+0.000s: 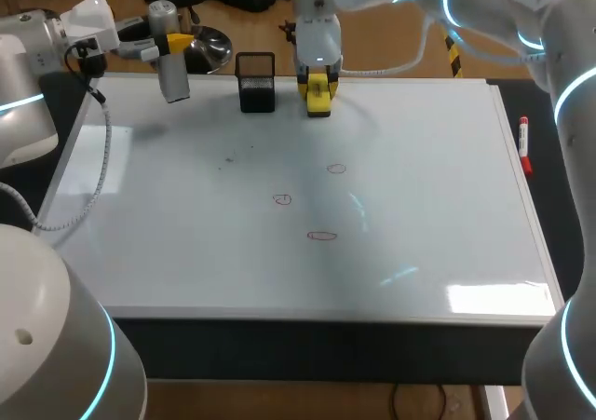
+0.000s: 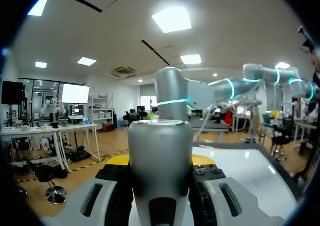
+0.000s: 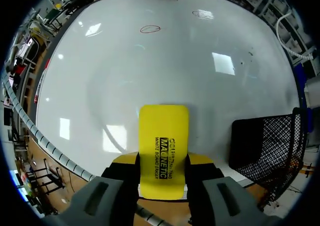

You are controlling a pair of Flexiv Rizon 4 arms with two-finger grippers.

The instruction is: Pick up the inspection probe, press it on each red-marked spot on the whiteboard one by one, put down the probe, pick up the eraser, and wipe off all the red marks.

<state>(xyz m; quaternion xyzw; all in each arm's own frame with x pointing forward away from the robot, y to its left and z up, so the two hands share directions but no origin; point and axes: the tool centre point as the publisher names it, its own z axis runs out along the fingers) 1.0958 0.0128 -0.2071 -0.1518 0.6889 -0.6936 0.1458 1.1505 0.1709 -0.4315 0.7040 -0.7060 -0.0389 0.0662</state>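
Left arm comes in from the side, wrist turned level up by the far left corner of the big white whiteboard (image 1: 186, 243). Its pincer (image 1: 173, 45) is clamped around the stubby grey metal cylinder probe (image 1: 173, 71), which hangs roughly upright. From the left wrist camera, the probe (image 2: 160, 136) fills the gap in the pincer (image 2: 160, 161), a finger pressed on each side of the smooth rounded barrel.

Right arm reaches down from the far right, pointing straight down at the board's far edge. Its pincer (image 1: 318, 87) is closed on the flat yellow rectangular eraser (image 1: 318, 104), right beside the black wire-mesh holder (image 1: 256, 83). Right wrist camera shows the eraser (image 3: 163, 131) sticking out ahead of the pincer (image 3: 162, 161), black print on its face. Can't tell whether it's touching the board.

Three small red oval marks (image 1: 321, 236) sit mid-board. The whiteboard lies on a dark tabletop (image 1: 279, 350).
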